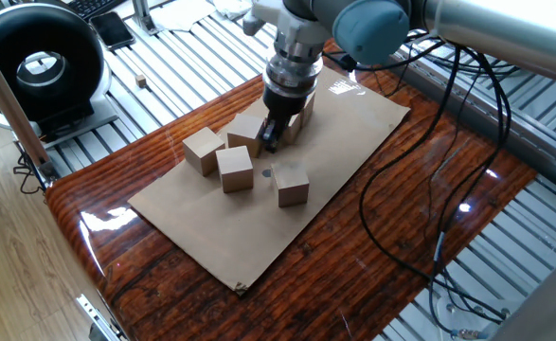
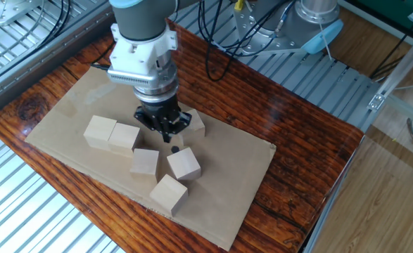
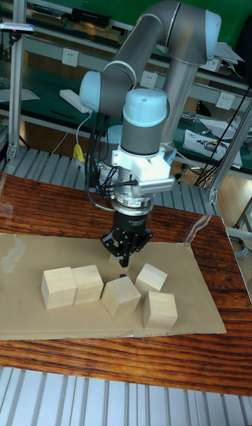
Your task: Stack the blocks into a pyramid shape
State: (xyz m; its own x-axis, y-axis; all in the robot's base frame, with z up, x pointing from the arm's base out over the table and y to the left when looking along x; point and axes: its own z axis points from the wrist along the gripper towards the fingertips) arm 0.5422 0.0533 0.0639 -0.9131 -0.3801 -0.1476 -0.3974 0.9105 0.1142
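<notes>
The black two-finger hand hangs low over the brown cardboard sheet on the glossy wooden bench; it is closed, and it seems empty. All six plain light-tan wooden cubes lie unstacked: two touching, four loose. Likely next is the cube just behind the fingers: centre over it and square the fingers to its flat faces.

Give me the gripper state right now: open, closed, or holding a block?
Gripper: closed; its fingertips are down among the blocks, with no block visibly held.
</notes>
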